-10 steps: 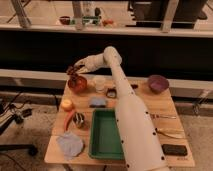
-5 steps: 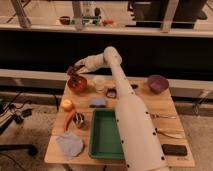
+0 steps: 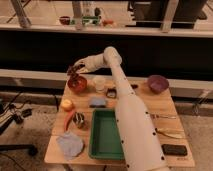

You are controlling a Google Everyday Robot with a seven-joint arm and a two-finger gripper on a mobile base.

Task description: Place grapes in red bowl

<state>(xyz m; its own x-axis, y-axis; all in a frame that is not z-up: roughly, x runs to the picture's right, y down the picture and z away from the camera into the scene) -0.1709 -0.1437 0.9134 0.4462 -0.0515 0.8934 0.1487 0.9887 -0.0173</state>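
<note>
The red bowl (image 3: 78,85) stands at the table's far left corner. My gripper (image 3: 74,70) hovers just above the bowl's back rim, at the end of the white arm stretched across the table. A dark lumpy bunch of grapes (image 3: 74,76) drops from it, low over the bowl's inside. The gripper is open.
A white cup (image 3: 99,83) stands right of the red bowl and a purple bowl (image 3: 157,83) at far right. A green tray (image 3: 106,134), blue sponge (image 3: 97,102), orange fruit (image 3: 67,104), red pepper (image 3: 69,119), blue cloth (image 3: 70,145) and cutlery (image 3: 164,117) lie nearer.
</note>
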